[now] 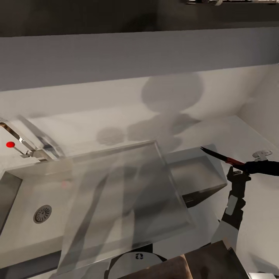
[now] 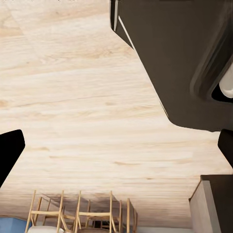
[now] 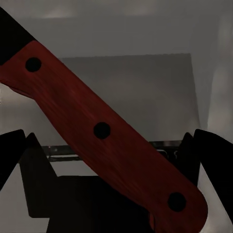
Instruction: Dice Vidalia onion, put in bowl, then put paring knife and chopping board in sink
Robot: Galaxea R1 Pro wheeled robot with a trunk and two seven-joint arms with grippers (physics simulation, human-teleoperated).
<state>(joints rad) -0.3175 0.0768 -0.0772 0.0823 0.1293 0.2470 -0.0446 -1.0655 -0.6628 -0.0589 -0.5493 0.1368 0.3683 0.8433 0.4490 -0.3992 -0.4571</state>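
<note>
My right gripper [image 1: 243, 167] is shut on the paring knife [image 1: 219, 155]. It holds the knife by its red riveted handle [image 3: 104, 131], and the dark blade points left over a grey recess to the right of the sink's drainboard [image 1: 116, 193]. The steel sink [image 1: 21, 193] with its round drain [image 1: 42, 214] lies at the left. A dark brown slab [image 1: 211, 263] at the bottom edge looks like the chopping board. My left gripper [image 2: 116, 148] is open, with wooden floor beyond it. The Vidalia onion and the bowl are out of view.
The chrome faucet with its red knob [image 1: 10, 144] stands at the sink's back left. A pale wall [image 1: 263, 104] closes the counter's right end, with a small metal fitting [image 1: 261, 155] beside it. Black upper cabinets run overhead. Wooden chairs [image 2: 77, 213] stand on the floor.
</note>
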